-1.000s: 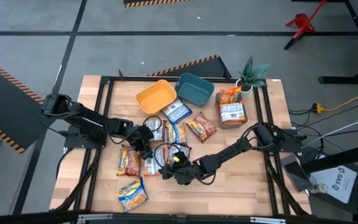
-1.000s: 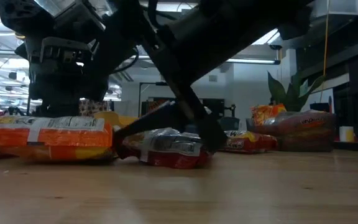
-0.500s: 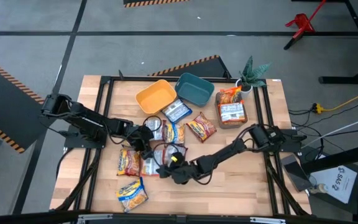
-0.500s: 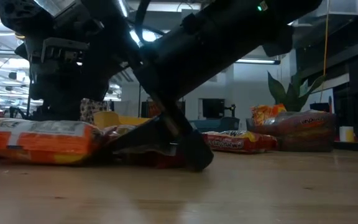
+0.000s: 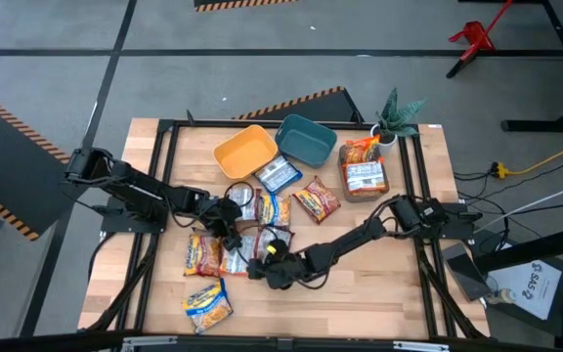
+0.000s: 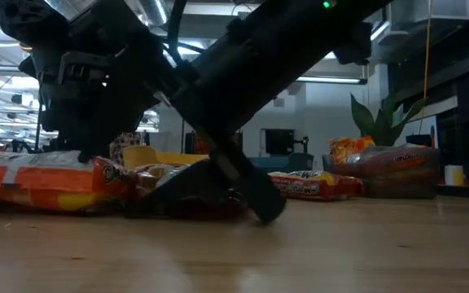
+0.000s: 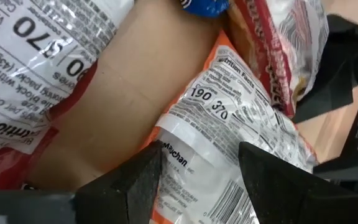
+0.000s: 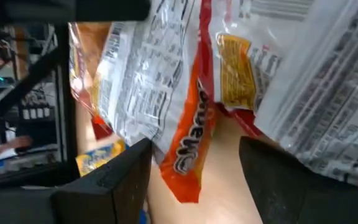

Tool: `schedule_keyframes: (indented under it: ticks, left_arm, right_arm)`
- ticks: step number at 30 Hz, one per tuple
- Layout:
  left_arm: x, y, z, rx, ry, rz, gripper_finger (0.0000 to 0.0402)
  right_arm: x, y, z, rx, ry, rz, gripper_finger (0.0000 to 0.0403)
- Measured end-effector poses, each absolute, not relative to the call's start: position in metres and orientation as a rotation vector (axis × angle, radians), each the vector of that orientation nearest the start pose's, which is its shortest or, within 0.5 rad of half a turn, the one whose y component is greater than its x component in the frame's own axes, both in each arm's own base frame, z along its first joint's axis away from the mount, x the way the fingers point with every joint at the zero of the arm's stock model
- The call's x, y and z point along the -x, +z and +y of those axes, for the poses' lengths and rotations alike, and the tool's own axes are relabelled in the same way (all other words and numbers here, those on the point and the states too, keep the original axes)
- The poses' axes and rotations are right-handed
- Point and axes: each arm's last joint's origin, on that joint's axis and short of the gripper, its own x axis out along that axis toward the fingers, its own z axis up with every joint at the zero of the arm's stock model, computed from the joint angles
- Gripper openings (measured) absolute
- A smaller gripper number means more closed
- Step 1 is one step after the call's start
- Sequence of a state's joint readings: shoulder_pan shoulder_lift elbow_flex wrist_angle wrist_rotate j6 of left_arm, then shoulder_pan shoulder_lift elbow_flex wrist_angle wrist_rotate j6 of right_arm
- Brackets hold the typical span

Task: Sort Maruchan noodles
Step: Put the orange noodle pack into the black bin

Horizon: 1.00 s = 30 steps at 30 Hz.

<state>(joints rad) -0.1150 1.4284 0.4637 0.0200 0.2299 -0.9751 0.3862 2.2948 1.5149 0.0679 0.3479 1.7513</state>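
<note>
Orange packet (image 8: 188, 146), between right fingers (image 8: 114, 180)

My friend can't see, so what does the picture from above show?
Two dark robot arms reach into a pile of Maruchan noodles on a wooden table. A yellow bin and teal bin sit behind them.

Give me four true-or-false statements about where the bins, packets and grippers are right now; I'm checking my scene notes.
1. The yellow bin holds several noodle packets. False: it looks empty.
2. The teal bin sits beside the yellow bin at the table's far side. True.
3. The right gripper is low among the packets in the middle of the table, fingers open. True.
4. The left gripper is parked off the table. False: it is over the packets, fingers open above an orange packet.
</note>
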Motion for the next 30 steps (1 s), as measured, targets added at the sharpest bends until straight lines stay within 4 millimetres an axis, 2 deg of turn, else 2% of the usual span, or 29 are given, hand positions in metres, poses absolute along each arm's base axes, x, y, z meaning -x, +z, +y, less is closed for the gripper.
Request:
schedule_keyframes:
  ticks: [7, 11, 19, 24, 27, 30]
  left_arm:
    - [-0.226, 0.12, -0.035, 0.952, 0.183, 1.008, 0.0211]
    - [-0.227, 0.12, -0.036, 0.956, 0.188, 0.998, 0.0211]
    - [-0.227, 0.121, -0.036, 0.958, 0.181, 0.993, 0.0211]
    - [-0.228, 0.131, -0.035, 0.974, 0.143, 0.965, 0.0211]
    - [-0.235, 0.146, -0.035, 1.013, 0.073, 0.927, 0.0211]
    - [-0.237, 0.164, -0.036, 1.048, -0.013, 0.895, 0.0211]
  right_arm:
    - [-0.462, 0.111, 0.152, -1.462, -0.555, 0.412, 0.0239]
    - [-0.464, 0.113, 0.149, -1.476, -0.543, 0.429, 0.0224]
    - [-0.464, 0.114, 0.151, -1.467, -0.53, 0.43, 0.0108]
    - [-0.464, 0.115, 0.155, -1.466, -0.483, 0.461, 0.003]
    - [-0.463, 0.118, 0.16, -1.463, -0.466, 0.475, 0.0016]
    - [-0.459, 0.128, 0.167, -1.466, -0.437, 0.475, 0.0009]
